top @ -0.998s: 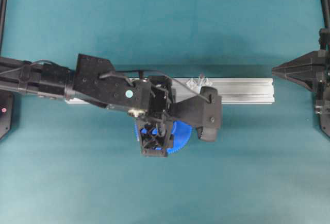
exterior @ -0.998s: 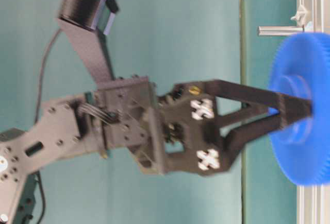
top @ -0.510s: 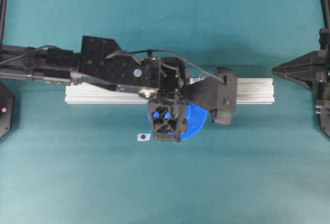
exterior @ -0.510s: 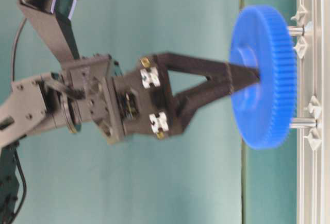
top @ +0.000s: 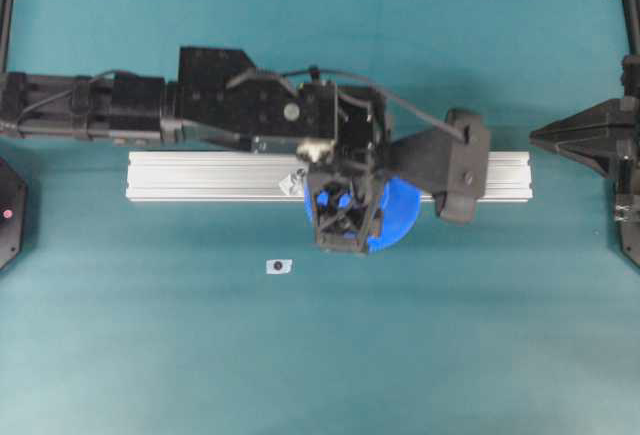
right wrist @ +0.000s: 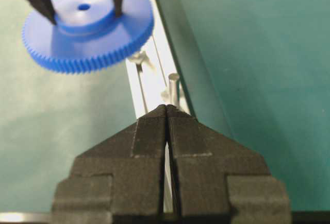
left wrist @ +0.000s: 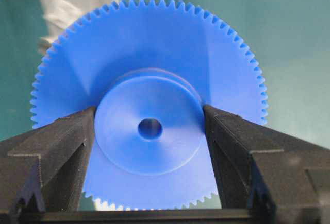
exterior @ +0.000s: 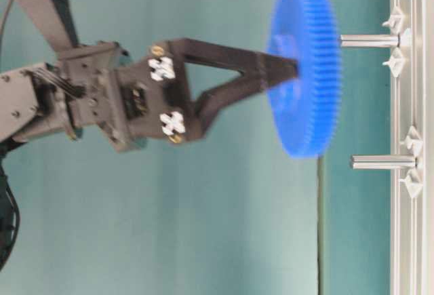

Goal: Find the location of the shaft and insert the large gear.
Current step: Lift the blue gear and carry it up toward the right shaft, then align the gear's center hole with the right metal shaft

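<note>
My left gripper [left wrist: 149,127] is shut on the raised hub of the large gear [left wrist: 154,54], a bright blue toothed disc held flat above the rail. In the table-level view the gear [exterior: 305,71] hangs just off the tip of the shaft [exterior: 369,40], the taller silvery pin, with its centre hole a little to one side of it. A second pin [exterior: 383,162] stands further along the rail. From overhead the gear [top: 398,217] overlaps the rail's front edge and the arm hides the shaft. My right gripper [right wrist: 166,108] is shut and empty, pointing along the rail at the shaft [right wrist: 174,86].
The silver aluminium rail [top: 200,175] lies across the middle of the teal table. A clear winged mount [top: 292,183] shows beside the left gripper [top: 345,217]. A small white piece with a dark dot [top: 279,266] lies in front of the rail. The right gripper [top: 535,137] rests at the rail's right end.
My left arm has carried the gear to the right and back toward the rail, bringing it near the shaft's tip. The small white piece on the table has come into view.
</note>
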`<act>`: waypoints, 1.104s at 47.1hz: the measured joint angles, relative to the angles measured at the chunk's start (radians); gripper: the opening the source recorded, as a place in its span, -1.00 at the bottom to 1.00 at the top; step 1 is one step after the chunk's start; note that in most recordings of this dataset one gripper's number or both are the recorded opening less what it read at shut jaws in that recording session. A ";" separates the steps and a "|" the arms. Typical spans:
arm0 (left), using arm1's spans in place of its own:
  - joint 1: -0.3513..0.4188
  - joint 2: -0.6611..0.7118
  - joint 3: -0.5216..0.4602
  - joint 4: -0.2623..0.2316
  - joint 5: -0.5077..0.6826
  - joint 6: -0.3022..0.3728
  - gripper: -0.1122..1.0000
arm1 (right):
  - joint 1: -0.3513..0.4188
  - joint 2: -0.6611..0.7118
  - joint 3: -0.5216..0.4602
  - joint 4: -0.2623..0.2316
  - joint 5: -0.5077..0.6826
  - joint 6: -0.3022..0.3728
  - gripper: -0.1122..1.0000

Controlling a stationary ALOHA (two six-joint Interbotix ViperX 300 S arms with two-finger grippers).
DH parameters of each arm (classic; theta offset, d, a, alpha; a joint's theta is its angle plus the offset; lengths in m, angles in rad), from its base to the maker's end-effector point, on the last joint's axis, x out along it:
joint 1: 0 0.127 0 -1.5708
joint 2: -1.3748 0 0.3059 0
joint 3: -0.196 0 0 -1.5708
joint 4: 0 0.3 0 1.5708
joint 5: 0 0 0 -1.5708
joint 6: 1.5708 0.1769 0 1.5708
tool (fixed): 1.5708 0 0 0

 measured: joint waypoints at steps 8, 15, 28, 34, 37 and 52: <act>0.017 0.012 -0.028 0.000 0.011 0.014 0.46 | 0.000 -0.002 0.000 0.000 0.000 0.000 -0.82; 0.031 0.029 -0.064 0.000 0.028 0.017 0.46 | 0.000 -0.002 0.000 0.000 0.000 0.002 -0.82; 0.046 0.077 -0.133 0.000 0.067 0.052 0.46 | 0.000 -0.003 0.000 0.000 0.000 0.002 -0.82; 0.051 0.109 -0.167 0.000 0.069 0.060 0.46 | 0.000 -0.003 0.002 0.000 0.000 0.002 -0.82; 0.055 0.123 -0.184 0.000 0.071 0.060 0.46 | 0.000 -0.003 0.003 0.000 0.000 0.002 -0.82; 0.075 0.181 -0.247 0.000 0.100 0.061 0.46 | 0.000 -0.005 0.005 0.000 0.000 0.002 -0.82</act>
